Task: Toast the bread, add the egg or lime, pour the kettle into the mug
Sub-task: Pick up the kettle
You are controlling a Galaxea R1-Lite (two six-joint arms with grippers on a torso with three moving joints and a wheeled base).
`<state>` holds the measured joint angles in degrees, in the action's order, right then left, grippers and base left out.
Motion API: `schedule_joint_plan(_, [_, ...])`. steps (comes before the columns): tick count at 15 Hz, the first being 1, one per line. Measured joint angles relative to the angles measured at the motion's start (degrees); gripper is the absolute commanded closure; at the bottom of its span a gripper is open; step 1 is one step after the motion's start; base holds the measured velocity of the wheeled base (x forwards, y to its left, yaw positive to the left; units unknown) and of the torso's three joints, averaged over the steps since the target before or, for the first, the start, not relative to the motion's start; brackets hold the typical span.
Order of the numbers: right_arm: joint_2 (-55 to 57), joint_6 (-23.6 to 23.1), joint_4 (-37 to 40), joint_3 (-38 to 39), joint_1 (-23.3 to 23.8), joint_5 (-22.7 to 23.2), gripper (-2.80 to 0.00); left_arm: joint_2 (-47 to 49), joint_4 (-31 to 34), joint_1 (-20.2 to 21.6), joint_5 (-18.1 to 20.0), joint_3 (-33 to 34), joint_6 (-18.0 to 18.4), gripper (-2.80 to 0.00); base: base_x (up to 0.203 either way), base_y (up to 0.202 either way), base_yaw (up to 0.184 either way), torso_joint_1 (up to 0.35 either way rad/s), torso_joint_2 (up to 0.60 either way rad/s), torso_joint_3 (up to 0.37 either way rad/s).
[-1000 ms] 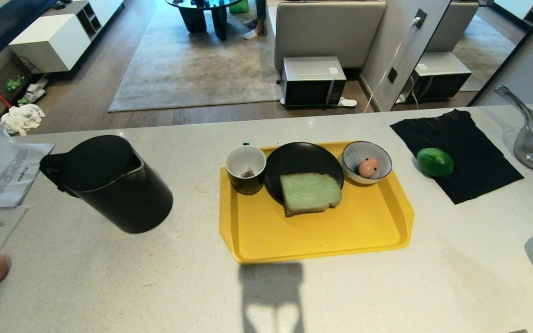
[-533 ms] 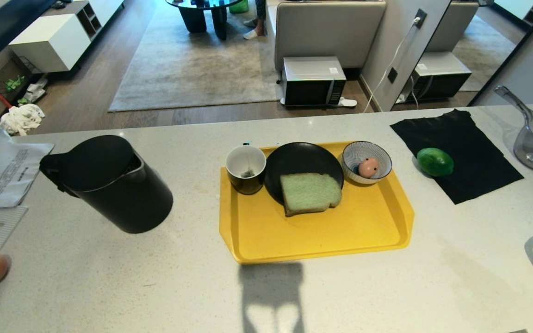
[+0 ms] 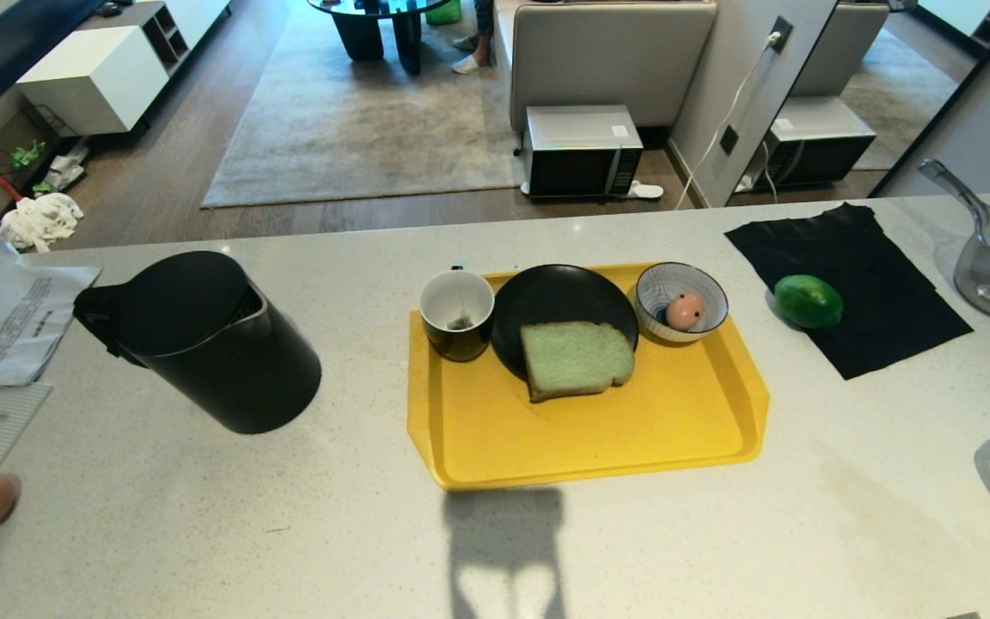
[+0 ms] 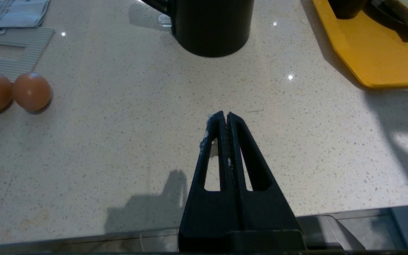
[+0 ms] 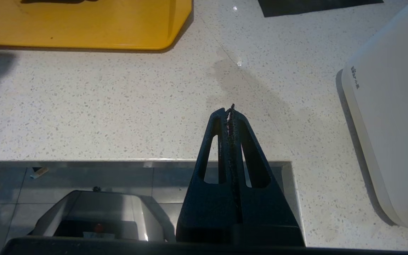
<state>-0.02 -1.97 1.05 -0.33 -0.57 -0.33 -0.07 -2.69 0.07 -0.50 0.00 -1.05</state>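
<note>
Your left gripper [image 4: 225, 115] and right gripper [image 5: 229, 109] hover pinched shut and empty at the counter's near edge, kettle [image 4: 213, 26] straight ahead of the left one, bread [image 3: 577, 358], mug [image 3: 457, 314] and egg [image 3: 685, 310] on the yellow tray [image 3: 598, 430] between them, lime [image 3: 808, 301] beyond the right one.

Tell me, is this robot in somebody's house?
Probably a home kitchen counter beside a living room: a kettle and bread sit here, with a sofa and rug behind.
</note>
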Motion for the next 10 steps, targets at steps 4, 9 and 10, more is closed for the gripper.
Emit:
schedule_joint_plan(4, [0.0, 0.0, 0.0, 0.0, 0.0, 0.0, 0.00, 0.0, 0.0, 0.0, 0.0, 0.0, -0.1, 0.00, 0.000, 0.000, 0.000, 0.000, 0.00, 0.000])
schedule_joint_plan(9, [0.0, 0.0, 0.0, 0.0, 0.0, 0.0, 0.00, 0.0, 0.0, 0.0, 0.0, 0.0, -0.1, 0.00, 0.000, 0.000, 0.000, 0.000, 0.00, 0.000])
schedule_joint_plan(10, [0.0, 0.0, 0.0, 0.0, 0.0, 0.0, 0.00, 0.0, 0.0, 0.0, 0.0, 0.0, -0.1, 0.00, 0.000, 0.000, 0.000, 0.000, 0.00, 0.000])
